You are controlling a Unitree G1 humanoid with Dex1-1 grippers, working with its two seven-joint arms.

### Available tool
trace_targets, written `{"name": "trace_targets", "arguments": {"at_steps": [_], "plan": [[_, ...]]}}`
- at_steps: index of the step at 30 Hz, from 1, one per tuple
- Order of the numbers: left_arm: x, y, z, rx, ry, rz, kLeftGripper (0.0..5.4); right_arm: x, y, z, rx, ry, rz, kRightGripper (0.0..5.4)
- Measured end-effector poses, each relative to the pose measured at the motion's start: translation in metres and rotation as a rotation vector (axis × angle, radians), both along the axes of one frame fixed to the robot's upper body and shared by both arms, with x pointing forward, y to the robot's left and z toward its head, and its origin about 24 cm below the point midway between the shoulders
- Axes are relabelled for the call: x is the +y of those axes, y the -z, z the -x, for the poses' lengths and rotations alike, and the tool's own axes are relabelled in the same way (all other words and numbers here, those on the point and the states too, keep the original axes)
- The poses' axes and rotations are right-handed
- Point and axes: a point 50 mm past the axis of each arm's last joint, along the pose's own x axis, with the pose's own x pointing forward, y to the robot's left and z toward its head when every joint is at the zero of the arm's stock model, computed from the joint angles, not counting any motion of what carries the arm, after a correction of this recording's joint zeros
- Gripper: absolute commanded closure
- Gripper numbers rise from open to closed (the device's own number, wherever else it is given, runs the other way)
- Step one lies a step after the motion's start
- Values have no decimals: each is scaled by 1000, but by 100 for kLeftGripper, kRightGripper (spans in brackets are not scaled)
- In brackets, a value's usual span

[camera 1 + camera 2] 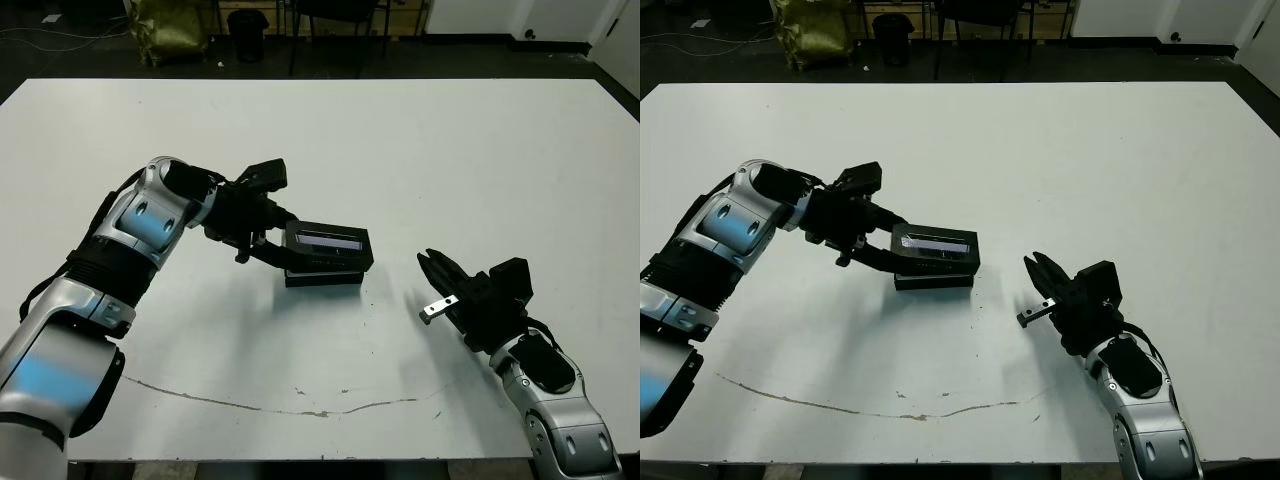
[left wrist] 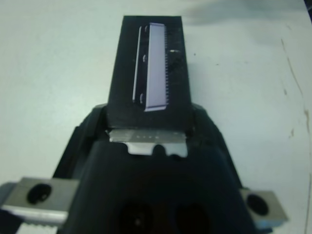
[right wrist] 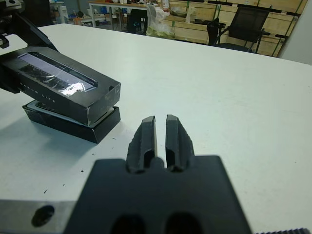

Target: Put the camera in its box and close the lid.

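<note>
Currently left gripper (image 1: 268, 243) clamps the lid (image 1: 328, 246) at its end, tilted over the box (image 1: 322, 277) to seat it; right gripper (image 3: 161, 138) idles beside box, fingers nearly together, empty

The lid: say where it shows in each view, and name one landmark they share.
Left eye view: lid at picture centre, tilted over the box, held by the left claw.
Right eye view: just left of centre.
Left wrist view: upper centre, pale strip facing the camera.
Right wrist view: far left, over the box.
Shared landmark: the lid's pale silvery strip.
</note>
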Motion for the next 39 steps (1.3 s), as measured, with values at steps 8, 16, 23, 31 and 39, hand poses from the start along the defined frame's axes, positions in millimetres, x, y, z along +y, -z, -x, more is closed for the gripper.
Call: {"name": "trace_targets", "arguments": {"at_steps": [8,16,23,31,39], "plan": [[-3,2,0,-7,9,0,298,0,-1,0,-4,-2,1,540],[-6,1,-1,-46,-15,-3,298,0,-1,1,6,-1,-1,540],[-7,1,-1,-58,-32,-3,298,0,0,2,11,0,0,540],[-6,2,0,-44,-27,-11,298,1,0,3,12,1,7,540],[-6,3,1,-11,-19,-19,298,1,1,3,14,1,10,540]]}}
